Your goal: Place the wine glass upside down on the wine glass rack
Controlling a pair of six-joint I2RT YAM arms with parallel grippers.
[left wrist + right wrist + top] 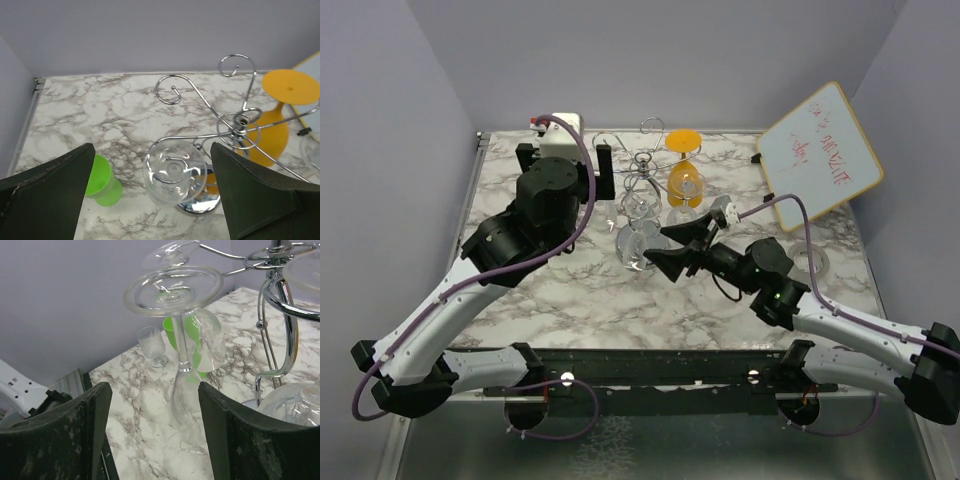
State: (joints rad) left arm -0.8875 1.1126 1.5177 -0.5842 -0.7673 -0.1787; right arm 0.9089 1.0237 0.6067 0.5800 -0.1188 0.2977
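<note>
The chrome wine glass rack (650, 165) stands mid-table, its scroll arms spreading (235, 122). A clear wine glass (636, 243) hangs upside down from one arm: foot on top (172, 290), bowl below. My right gripper (657, 246) is open, the bowl (154, 400) just beyond its fingertips, with a wide gap seen only on the left finger's side. High over the back left, my left gripper (565, 162) is open and empty (152, 165), looking down on a hanging clear glass (175, 172). An orange glass (683, 165) also hangs upside down.
A second clear glass (207, 335) hangs behind the first. A green cup (102, 182) and a small frosted glass (152, 345) stand left of the rack. A whiteboard (820, 150) leans at the back right. Another clear bowl (295, 405) is close to my right finger.
</note>
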